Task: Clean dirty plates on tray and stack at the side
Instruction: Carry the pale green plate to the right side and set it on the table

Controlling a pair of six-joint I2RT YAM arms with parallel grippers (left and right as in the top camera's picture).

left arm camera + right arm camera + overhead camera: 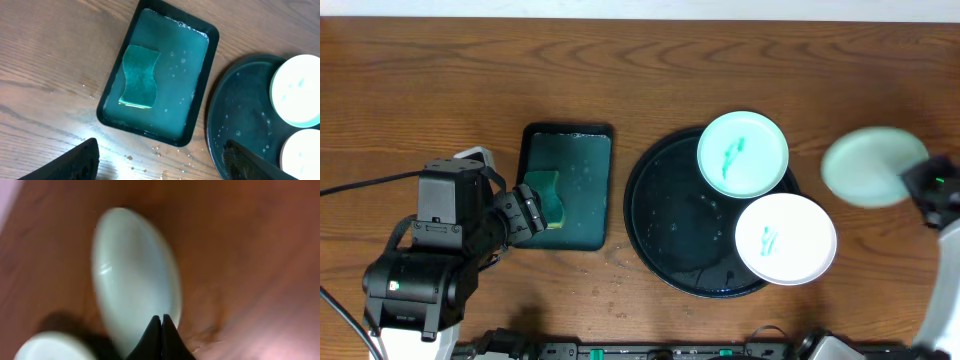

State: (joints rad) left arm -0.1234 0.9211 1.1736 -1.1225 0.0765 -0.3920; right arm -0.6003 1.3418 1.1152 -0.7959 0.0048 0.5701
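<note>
Left gripper (530, 213) sits at the near-left of the table (420, 80), jaws wide apart, nothing between them, hovering just off the near-left corner of the green tray (588, 205). The sponge (141, 76) lies flat in that tray's left half, in shallow water, untouched by the fingers. Droplets and specks dot the wood along the tray's near edge. The black tray (670, 220) is right of the green one, close beside it but apart, wet sheen on the bare middle. Lower plate (785, 239) rests on its near-right side, overhanging the rim, with a small teal mark in the centre. Upper plate (742, 154) rests on the far-right side, also over the rim, with a bigger teal smear. The two plates nearly touch; can't tell if they do. Right gripper (161, 317) is off to the right, jaws closed, pinching the rim of the third plate (865, 167). That plate is off the black tray, over bare wood, blurred, face pale with no smear visible.
</note>
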